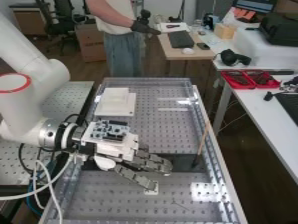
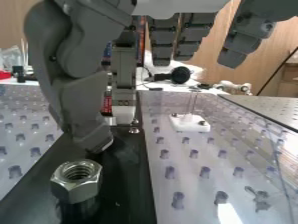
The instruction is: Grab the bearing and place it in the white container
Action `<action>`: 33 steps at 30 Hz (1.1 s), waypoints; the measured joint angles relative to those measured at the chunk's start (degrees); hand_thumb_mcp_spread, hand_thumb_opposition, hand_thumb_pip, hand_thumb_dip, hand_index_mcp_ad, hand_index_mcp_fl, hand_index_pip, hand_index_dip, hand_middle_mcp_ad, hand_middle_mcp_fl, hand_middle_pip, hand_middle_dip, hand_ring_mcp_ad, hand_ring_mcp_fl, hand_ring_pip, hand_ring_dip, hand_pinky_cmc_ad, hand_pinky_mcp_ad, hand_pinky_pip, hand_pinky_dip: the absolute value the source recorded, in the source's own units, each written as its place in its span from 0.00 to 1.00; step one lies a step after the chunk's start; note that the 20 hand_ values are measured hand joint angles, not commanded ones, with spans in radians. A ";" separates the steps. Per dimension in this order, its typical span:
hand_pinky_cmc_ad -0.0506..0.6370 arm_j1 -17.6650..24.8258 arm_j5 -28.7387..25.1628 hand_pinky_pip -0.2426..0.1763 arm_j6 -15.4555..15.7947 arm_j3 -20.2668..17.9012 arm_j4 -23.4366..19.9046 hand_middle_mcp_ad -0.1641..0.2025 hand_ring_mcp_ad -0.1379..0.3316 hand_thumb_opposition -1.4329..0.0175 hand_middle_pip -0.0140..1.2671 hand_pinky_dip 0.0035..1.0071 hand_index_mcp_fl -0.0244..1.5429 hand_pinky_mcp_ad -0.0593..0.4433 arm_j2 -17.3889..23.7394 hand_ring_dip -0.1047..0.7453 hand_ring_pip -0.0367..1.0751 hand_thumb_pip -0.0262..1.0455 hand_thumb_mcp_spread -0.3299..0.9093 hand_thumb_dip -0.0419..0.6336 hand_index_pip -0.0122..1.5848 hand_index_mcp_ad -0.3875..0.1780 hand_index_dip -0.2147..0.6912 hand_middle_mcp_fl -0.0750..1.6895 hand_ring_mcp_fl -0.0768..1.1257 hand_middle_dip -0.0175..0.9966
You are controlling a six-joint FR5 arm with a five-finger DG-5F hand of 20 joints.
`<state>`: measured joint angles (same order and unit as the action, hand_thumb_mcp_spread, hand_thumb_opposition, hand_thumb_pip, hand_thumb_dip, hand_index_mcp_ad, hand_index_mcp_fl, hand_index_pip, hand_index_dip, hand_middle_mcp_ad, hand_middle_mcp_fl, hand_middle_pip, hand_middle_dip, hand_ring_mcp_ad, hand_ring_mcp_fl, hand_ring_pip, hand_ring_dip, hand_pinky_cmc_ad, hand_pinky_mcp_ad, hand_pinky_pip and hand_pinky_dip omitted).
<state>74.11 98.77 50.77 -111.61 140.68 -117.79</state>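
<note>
Steel nut (image 2: 74, 190) rests unheld, placing yet to be done

The hand (image 1: 149, 163) hangs low above the bench (image 1: 106, 202), its fingers mostly straight and spread somewhat apart, with nothing pinched between them. In the wrist view the nearest finger reaches down to just beside the nut, its tip seemingly apart from the metal.

The nut is six-sided, with a threaded hole facing up, and sits on a black post (image 2: 80, 212) on the dark strip (image 2: 123, 175) that crosses the bench. It hardly looks like a bearing, but it is my best guess at the one the task means; I cannot be sure of that.

Next to the strip stands a small white block (image 2: 189, 123) with slim upright pins. Farther out, in the high view, a wooden stick (image 1: 202, 140) leans near the strip's other end. On the strip's far side lies a flat white piece (image 1: 114, 105), which I judge to be the container.

As for progress, the hand looks well placed for a grasp, and that seems to be all that is done. Closing on the piece, lifting it, carrying it over to the white container and letting go are all left.
</note>
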 joint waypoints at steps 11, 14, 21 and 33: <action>0.60 0.01 0.63 0.33 0.08 0.88 3.01 0.64 0.37 0.39 0.12 0.14 0.13 0.61 0.42 0.11 0.11 0.50 0.66 0.53 0.80 0.48 0.55 0.05 0.07 0.12; 0.60 0.10 0.73 0.33 0.37 1.68 4.92 0.64 0.37 0.39 0.12 0.14 0.13 0.62 0.52 0.11 0.11 0.50 0.66 0.53 0.80 0.48 0.55 0.05 0.07 0.12; 0.60 0.33 0.79 0.33 0.66 2.98 6.88 0.64 0.37 0.39 0.12 0.14 0.13 0.61 0.57 0.11 0.11 0.50 0.66 0.53 0.80 0.48 0.55 0.05 0.07 0.12; 0.60 0.33 0.91 0.33 1.06 3.79 8.43 0.64 0.37 0.39 0.12 0.14 0.14 0.61 0.44 0.11 0.11 0.49 0.66 0.53 0.79 0.48 0.55 0.05 0.07 0.12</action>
<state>74.43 99.68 51.83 -107.82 149.11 -117.35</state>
